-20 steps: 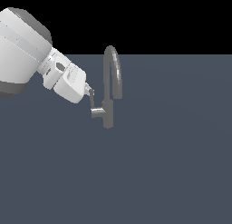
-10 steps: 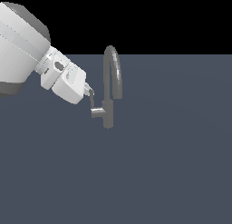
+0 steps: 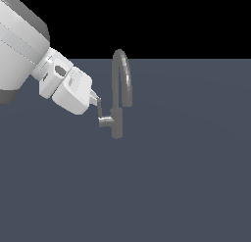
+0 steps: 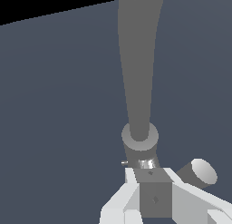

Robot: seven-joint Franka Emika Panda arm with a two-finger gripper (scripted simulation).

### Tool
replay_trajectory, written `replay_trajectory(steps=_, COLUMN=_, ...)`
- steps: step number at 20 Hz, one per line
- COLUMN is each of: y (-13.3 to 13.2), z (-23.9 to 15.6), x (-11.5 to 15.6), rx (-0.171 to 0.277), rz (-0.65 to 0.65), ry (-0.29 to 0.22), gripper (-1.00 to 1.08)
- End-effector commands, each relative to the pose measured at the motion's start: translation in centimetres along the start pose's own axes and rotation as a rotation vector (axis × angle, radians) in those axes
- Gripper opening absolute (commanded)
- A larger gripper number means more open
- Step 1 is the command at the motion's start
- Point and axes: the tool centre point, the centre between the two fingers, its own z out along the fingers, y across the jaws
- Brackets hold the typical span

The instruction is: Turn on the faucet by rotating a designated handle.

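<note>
White casing fills the exterior view's left as the Panda arm reaches in toward the faucet [image 3: 117, 96], which stands near the middle of a bare slate-grey surface [image 3: 186, 187]. The gripper [image 3: 97, 102] meets the handle [image 3: 100, 110], the thin flat lever rising from a short stub on the side of the tap's upright body, with the fingertips against its upper end. From the wrist camera the lever [image 4: 155, 197] sits as a dark slab between two pale fingers [image 4: 123, 198], one on each flank; the claw looks closed down narrowly around it, though whether the pads actually pinch it or merely bracket it cannot be told for sure. Behind the lever the stub [image 4: 198, 172] juts sideways and the tall body runs up out of frame. To the exterior view's right, the gooseneck spout [image 3: 126, 79] arches over and hangs free, untouched.

By the look of it, the reach and the seating of the fingers on the lever are done. The lever stands close to upright, so the turn that opens the tap appears to lie largely ahead.
</note>
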Motion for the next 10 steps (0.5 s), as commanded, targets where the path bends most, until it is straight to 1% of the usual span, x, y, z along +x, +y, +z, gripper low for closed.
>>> replay_trajectory(steps=1, y=0.7, z=-0.1, x=0.6, rx=-0.006, rz=0.004, ry=0.002, gripper=-1.00)
replay_trajectory(steps=3, y=0.9, z=-0.2, x=0.6, rx=-0.006, rz=0.004, ry=0.002, gripper=-1.00)
replay_trajectory(steps=4, y=0.5, z=-0.3, x=0.3, rx=0.002, rz=0.002, ry=-0.002, gripper=-1.00)
replay_trajectory(steps=10, y=2.5, z=0.2, x=0.1, rx=-0.001, rz=0.003, ry=0.000, gripper=-1.00)
